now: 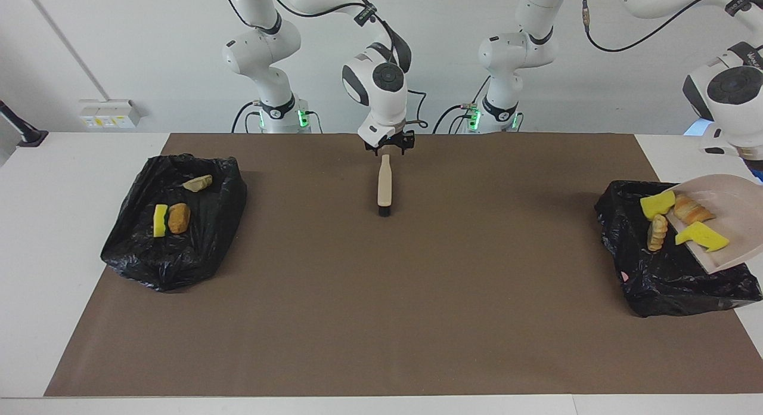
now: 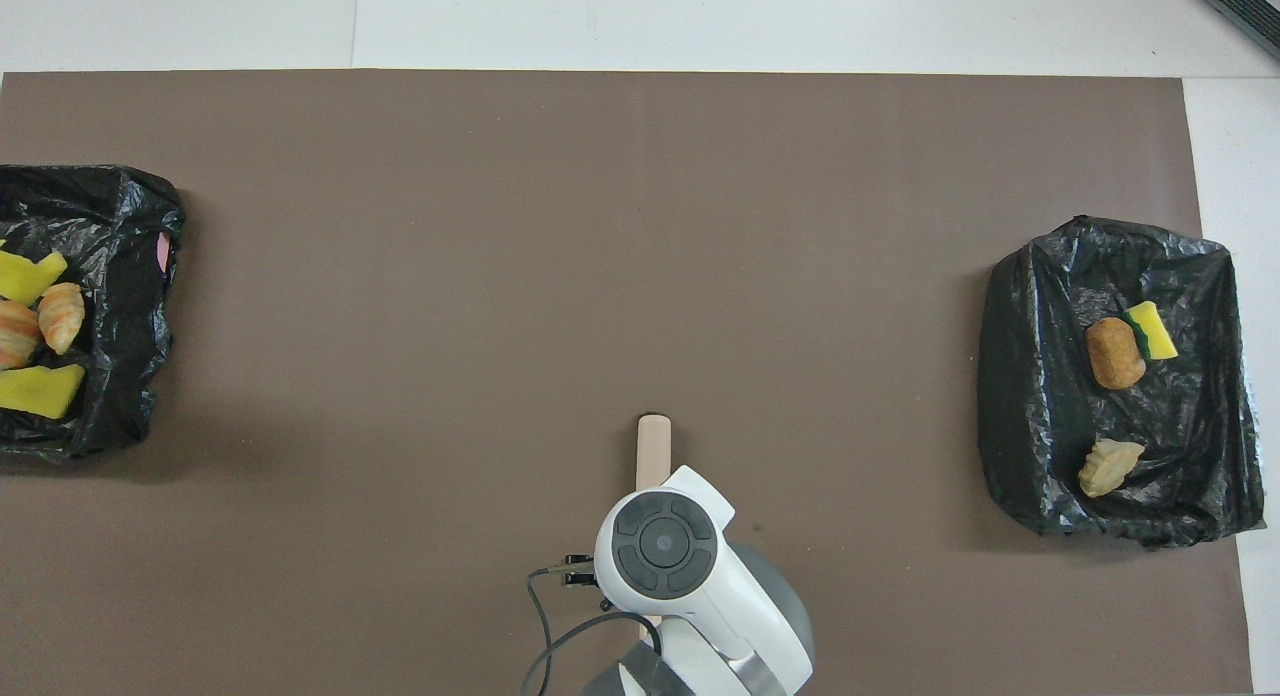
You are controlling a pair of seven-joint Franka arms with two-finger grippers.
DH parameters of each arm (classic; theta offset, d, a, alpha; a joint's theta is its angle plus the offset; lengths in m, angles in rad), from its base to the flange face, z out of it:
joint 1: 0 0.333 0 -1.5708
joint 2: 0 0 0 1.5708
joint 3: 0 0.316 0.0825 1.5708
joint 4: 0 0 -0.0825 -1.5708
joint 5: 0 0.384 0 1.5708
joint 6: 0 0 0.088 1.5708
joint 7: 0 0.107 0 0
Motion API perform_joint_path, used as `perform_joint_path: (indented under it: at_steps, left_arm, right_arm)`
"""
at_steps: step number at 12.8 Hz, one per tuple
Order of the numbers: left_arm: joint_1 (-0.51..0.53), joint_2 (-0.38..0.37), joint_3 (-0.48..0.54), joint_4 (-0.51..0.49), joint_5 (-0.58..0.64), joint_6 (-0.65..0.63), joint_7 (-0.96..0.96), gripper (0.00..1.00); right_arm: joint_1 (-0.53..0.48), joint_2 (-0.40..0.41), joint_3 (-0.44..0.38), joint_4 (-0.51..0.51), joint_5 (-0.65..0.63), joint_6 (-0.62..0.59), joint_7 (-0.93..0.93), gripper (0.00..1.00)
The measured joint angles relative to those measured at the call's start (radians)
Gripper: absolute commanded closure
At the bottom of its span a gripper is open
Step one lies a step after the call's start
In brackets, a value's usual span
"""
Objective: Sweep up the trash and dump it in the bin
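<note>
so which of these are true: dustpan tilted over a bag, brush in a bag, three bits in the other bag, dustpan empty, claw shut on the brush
1. The dustpan is tilted over the bag at the left arm's end. True.
2. The brush is in a bag. False: it lies on the brown mat.
3. Three trash pieces lie in the bag at the right arm's end. True.
4. The dustpan is empty. True.
5. The right claw is shut on the brush. False: it is open over the handle.
</note>
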Motion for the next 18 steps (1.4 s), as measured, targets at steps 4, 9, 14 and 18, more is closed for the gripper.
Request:
perform_joint_path:
  at_steps: [4,9,14,18]
  left_arm:
    - [-0.010,0.005,-0.026,0.079,0.012,-0.095,0.005,1.00]
    - [-0.017,0.003,-0.194,0.101,-0.110,-0.351,-0.015,1.00]
    - [-0.023,-0.003,-0.301,0.104,-0.349,-0.504,-0.210,1.00]
    - [-0.026,-0.006,-0.352,0.103,-0.578,-0.565,-0.399,1.00]
  right_arm:
    - [-0.120,0.003,-0.005,0.062,-0.139,0.027,-0.033,0.00]
    - [-0.310,0.005,-0.010,0.150,-0.215,0.030,-0.249,0.00]
    - [-0.418,0.004,-0.010,0.320,-0.257,-0.088,-0.281,0.00]
    - [-0.475,-0.002,-0.011,0.489,-0.257,-0.325,-0.362,0.00]
